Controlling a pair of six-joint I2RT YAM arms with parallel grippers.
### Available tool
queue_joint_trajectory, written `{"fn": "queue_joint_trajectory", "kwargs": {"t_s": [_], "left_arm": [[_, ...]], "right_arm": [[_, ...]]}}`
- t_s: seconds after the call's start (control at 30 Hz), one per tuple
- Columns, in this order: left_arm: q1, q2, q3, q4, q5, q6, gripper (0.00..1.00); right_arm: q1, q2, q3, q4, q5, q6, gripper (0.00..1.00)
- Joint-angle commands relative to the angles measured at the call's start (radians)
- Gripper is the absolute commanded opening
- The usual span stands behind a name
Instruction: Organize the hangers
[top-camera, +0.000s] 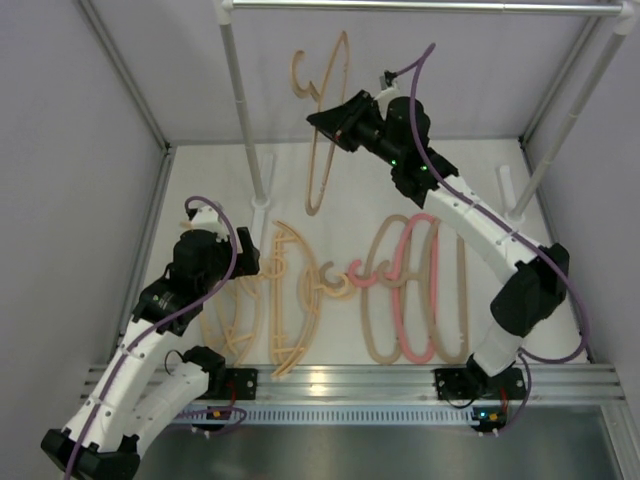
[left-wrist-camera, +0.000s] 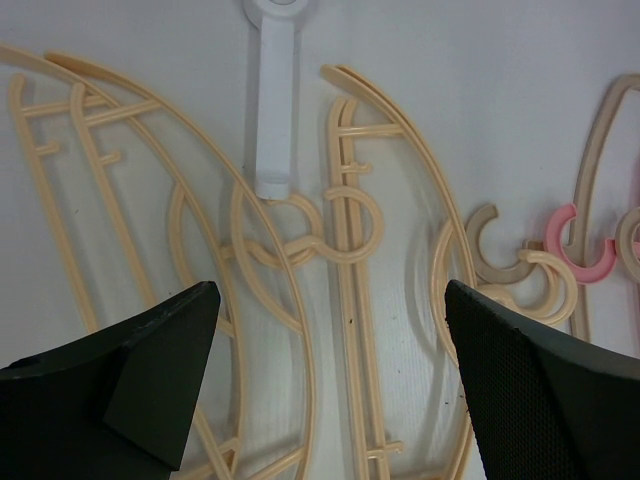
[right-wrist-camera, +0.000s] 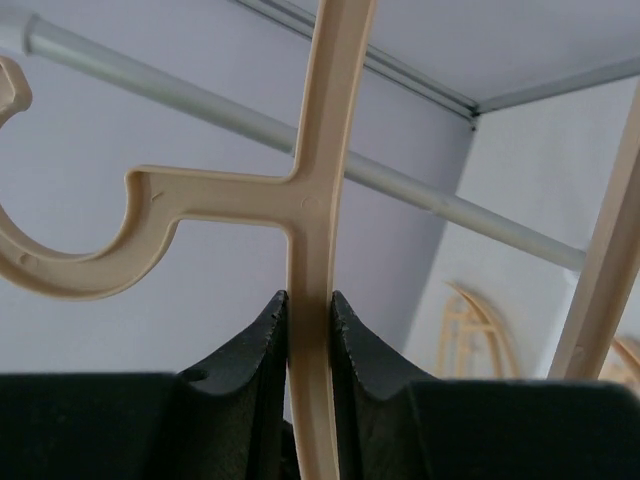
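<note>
1. I am clamping my right pincer (right-wrist-camera: 308, 300) on one lifted beige hanger (right-wrist-camera: 320, 130). My two black fingers are pressing its thin stem from both sides, just below where the hook (right-wrist-camera: 60, 270) branches off.
2. I am holding that hanger up in the air, clear of the table (top-camera: 200, 170), toward the back of the cell. In the top view its hook is pointing to my left and its long body is hanging down at a tilt.
3. Through my right wrist camera the upright pole (right-wrist-camera: 450, 205) is running across behind the hanger. The hook is showing apart from it, not resting on it.
4. I am keeping my left pincer (left-wrist-camera: 328, 290) spread wide apart, gripping nothing. It is hovering low over the left part of the table.
5. Under it the peach-tan crossbar hangers (left-wrist-camera: 345, 160) are lying flat and overlapping one another. Their hooks are tangling together just below the white foot (left-wrist-camera: 275, 100) of the pole.
6. To their right the plain beige hangers (left-wrist-camera: 595, 140) and the pink hanger (left-wrist-camera: 560, 232) are lying flat in an overlapping bunch. Their hooks are pointing toward the crossbar ones, and the pink one is lying among the beige ones.
</note>
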Motion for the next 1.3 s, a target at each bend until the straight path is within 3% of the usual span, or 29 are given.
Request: {"fn": "queue_joint_trajectory", "kwargs": {"t_s": [0.0, 0.13, 0.33, 1.27], "left_arm": [[-0.001, 0.0, 0.018, 0.038, -0.03, 0.002, 0.98], [-0.001, -0.003, 0.015, 0.038, -0.032, 0.0, 0.98], [0.0, -0.005, 0.013, 0.038, -0.026, 0.002, 0.98], [-0.001, -0.014, 0.01, 0.038, -0.026, 0.002, 0.98]], "right_arm": [[0.026, 0.129, 0.164, 0.27, -0.025, 0.198, 0.0], [0.043, 0.224, 0.291, 0.373, -0.024, 0.292, 0.0], [0.083, 0.264, 0.363, 0.402, 0.027, 0.293, 0.0], [0.098, 0.448, 0.669, 0.223, 0.137, 0.286, 0.0]]}}
